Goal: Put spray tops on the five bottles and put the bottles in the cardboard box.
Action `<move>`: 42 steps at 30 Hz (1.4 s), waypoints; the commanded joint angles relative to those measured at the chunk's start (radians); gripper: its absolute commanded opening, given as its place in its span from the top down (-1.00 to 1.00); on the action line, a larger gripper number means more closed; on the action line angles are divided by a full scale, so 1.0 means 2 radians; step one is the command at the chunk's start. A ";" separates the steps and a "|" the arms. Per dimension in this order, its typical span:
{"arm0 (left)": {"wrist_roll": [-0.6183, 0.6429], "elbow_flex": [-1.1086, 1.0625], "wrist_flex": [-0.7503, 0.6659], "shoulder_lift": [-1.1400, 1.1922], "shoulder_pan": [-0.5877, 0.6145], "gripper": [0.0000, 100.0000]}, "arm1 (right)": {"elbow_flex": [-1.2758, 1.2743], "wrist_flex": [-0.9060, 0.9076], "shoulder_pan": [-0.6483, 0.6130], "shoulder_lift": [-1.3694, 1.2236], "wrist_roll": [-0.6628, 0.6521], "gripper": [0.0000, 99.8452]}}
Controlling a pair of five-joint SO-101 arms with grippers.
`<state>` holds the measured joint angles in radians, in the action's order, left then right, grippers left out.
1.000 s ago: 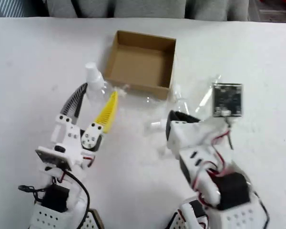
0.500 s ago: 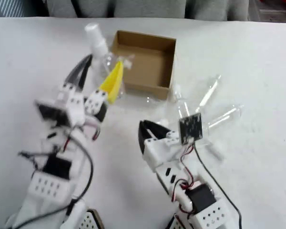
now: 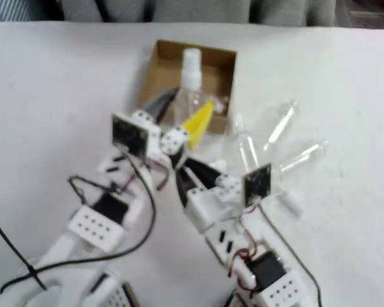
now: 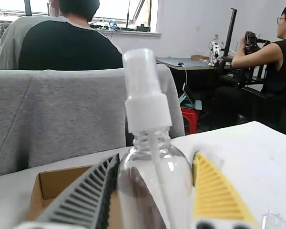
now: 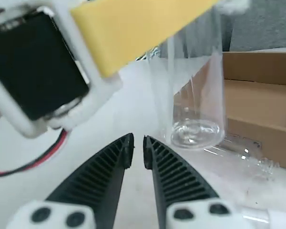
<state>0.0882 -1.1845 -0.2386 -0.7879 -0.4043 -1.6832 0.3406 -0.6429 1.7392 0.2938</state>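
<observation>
Bottle (image 3: 191, 67) with spray top hangs clamped in left gripper (image 3: 188, 105) at cardboard box's (image 3: 159, 71) 6 o'clock wall, right gripper (image 5: 137, 143), jaws together and empty, at bottle's 6 o'clock.

lab or office, equipment-laden desk (image 4: 190, 61), windows (image 4: 117, 9)
</observation>
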 commanded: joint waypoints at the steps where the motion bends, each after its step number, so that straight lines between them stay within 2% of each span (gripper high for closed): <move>1: 0.005 -0.014 -0.011 -0.049 -0.014 0.89 | -0.005 -0.023 0.024 -0.003 0.003 0.97; 9: 0.005 -0.041 -0.010 -0.099 -0.013 0.89 | -0.005 -0.025 0.043 -0.003 0.003 0.97; 13: 0.005 -0.041 0.023 -0.113 -0.014 0.89 | -0.005 -0.026 0.046 -0.010 0.003 0.97; 19: 0.005 -0.041 0.059 -0.145 -0.014 0.89 | -0.005 -0.098 0.059 -0.081 0.002 0.97; 23: 0.005 -0.041 0.070 -0.153 -0.010 0.89 | -0.005 -0.105 0.049 -0.107 0.002 0.97; 30: 0.001 -0.032 0.063 -0.152 -0.009 0.89 | -0.004 0.016 0.023 -0.058 -0.001 0.97; 33: 0.001 -0.008 0.049 -0.138 0.010 0.89 | -0.005 0.069 0.028 -0.018 -0.002 0.97; 37: 0.000 0.067 0.040 -0.040 0.054 0.89 | -0.004 0.159 0.028 0.030 -0.002 0.97; 42: 0.000 0.167 -0.053 0.141 0.093 0.89 | -0.004 0.209 0.037 0.029 -0.030 0.97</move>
<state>0.0882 -1.0434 -0.1926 -0.7710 -0.2754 -1.6832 0.7273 -0.5861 1.7852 0.2785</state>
